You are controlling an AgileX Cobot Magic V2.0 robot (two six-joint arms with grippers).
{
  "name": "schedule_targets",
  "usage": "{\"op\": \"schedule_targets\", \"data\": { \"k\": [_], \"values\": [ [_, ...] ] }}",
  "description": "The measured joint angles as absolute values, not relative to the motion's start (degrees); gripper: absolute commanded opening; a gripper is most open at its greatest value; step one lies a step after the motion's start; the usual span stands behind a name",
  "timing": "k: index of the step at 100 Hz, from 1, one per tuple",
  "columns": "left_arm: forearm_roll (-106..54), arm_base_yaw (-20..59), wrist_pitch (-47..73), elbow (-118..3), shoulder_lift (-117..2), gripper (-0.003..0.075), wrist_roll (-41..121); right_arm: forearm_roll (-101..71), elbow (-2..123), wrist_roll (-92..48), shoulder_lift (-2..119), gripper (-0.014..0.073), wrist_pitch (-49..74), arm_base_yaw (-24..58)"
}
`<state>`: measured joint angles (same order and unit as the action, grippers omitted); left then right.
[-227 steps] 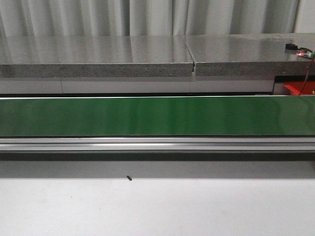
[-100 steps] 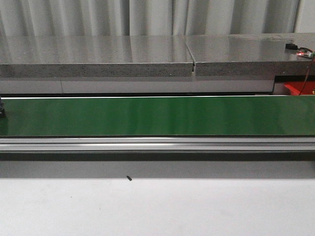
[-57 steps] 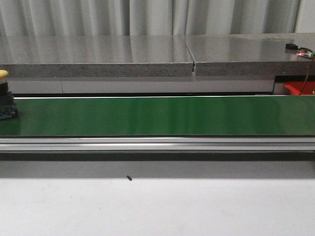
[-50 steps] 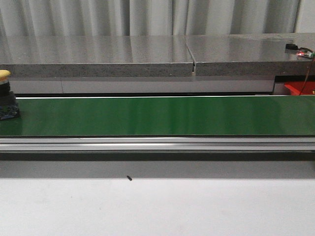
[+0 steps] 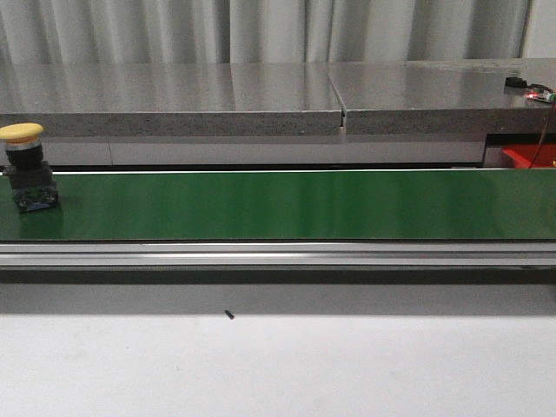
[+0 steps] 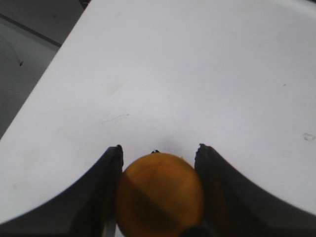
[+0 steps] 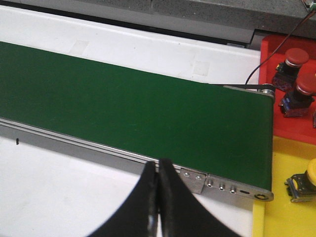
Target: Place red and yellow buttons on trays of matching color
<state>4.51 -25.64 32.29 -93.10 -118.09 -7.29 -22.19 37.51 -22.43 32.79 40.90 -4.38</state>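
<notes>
1. Presently a yellow button is seen upright at the far left of the green belt
2. Left gripper is clamped on an orange-yellow cap
3. Right gripper is pressed closed, nothing held

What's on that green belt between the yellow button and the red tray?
Nothing: in the front view the green belt runs bare from the yellow button to the red tray.

A lab test bench: green conveyor belt; grey curtain behind.
</notes>
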Motion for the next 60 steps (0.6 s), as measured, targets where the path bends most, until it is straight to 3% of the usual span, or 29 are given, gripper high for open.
{"op": "schedule_targets", "data": {
  "k": [27, 60],
  "values": [
    [-0.7, -24.0, 39.4, -91.8, -105.7, -0.0013, -7.2, -22.2, 37.5, -22.4, 32.8, -0.0108, 40.9, -4.4],
    [-1.6, -15.7, 41.0, -78.7, -90.1, -0.0013, -6.3, -22.2, 37.5, -22.4, 32.8, -0.0108, 40.9, -4.4]
  ]
}}
